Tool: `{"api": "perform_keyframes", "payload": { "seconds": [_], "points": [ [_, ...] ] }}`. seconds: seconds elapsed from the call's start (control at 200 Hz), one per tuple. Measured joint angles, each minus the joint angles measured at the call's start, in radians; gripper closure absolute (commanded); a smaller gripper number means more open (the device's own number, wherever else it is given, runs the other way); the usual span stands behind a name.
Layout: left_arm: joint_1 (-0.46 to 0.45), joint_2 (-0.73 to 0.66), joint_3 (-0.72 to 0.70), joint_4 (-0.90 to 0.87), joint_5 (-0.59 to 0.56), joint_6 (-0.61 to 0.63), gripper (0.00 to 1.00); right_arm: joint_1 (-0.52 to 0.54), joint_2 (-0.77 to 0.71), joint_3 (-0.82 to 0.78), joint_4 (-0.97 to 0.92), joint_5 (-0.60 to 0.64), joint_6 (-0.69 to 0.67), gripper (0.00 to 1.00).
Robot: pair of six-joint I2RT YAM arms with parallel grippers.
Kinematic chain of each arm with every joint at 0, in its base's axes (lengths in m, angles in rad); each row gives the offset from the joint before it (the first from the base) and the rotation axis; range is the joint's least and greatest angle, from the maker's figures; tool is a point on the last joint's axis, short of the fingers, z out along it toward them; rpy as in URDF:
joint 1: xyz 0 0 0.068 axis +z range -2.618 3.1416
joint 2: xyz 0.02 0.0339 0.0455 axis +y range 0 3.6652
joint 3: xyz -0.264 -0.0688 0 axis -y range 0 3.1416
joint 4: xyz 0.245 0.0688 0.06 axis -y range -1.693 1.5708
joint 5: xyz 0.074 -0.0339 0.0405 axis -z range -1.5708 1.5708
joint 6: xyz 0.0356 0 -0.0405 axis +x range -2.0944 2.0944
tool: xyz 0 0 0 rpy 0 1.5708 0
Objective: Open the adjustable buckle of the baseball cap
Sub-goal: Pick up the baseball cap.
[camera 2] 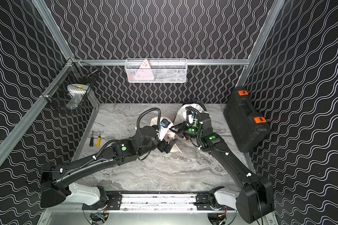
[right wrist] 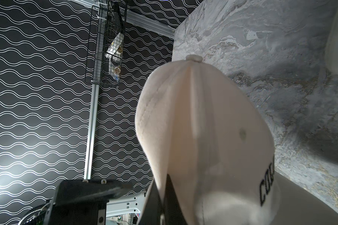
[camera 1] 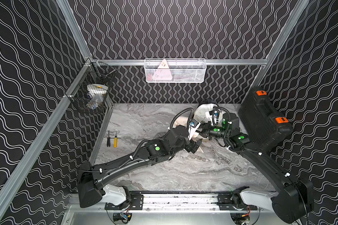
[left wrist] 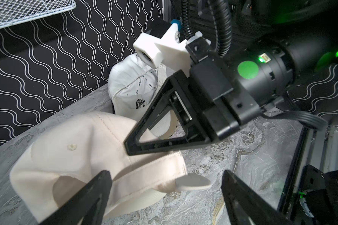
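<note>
Right gripper (left wrist: 128,149) is pinching the cream cap (left wrist: 66,148) by its crown, apparently steadying it; left gripper (left wrist: 165,173), jaws spread, is hovering over the near-side strap tab (left wrist: 193,182), seemingly to pull it free.

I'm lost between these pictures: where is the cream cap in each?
In both top views: cream cap right of centre, only partly visible.
Left wrist: close up, just ahead of the left gripper.
Right wrist: fills the foreground, pinched by the right gripper.
Shared landmark: grey marbled table.
</note>
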Motion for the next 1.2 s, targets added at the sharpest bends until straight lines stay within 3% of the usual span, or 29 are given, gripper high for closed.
{"api": "perform_keyframes", "payload": {
  "seconds": [0.14, 0.675, 1.201],
  "points": [
    [0.0, 0.005, 0.002, 0.002, -0.013, 0.0, 0.09, 0.014, -0.007, -0.002, -0.004, 0.007, -0.003, 1.0],
    [0.0, -0.005, 0.004, 0.009, -0.06, 0.018, 0.37, 0.034, -0.019, -0.004, -0.029, 0.025, -0.022, 1.0],
    [0.0, -0.016, -0.008, 0.016, -0.068, 0.013, 0.77, 0.035, -0.045, -0.002, -0.048, 0.031, -0.023, 1.0]
  ]
}}
